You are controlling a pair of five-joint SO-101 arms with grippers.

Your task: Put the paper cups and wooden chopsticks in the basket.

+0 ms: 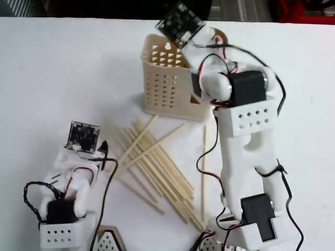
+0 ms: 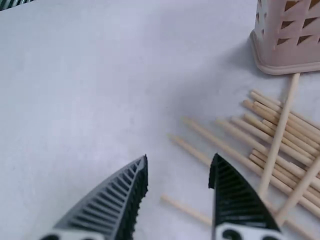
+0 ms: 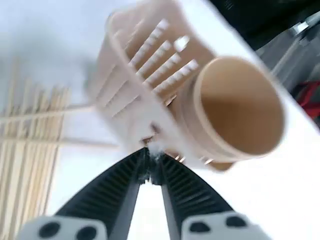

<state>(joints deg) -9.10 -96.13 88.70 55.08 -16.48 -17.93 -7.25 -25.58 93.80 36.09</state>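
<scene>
Right end effector [image 3: 150, 160] closed on blurred basket [image 3: 127, 75] rim beside paper cups [image 3: 240, 110]; left end effector [image 2: 177, 170] open near cut-off chopsticks [image 2: 280, 145].

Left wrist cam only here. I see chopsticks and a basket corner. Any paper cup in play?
Observer: Yes, a stack of paper cups is at the basket, its open mouth facing the right wrist view.
Operator: Where's the other arm?
Observer: The right gripper is over the basket, shut at its rim.
Operator: Any strays outside my frame?
Observer: One chopstick lies off to the side of the pile, next to the right arm.
</scene>
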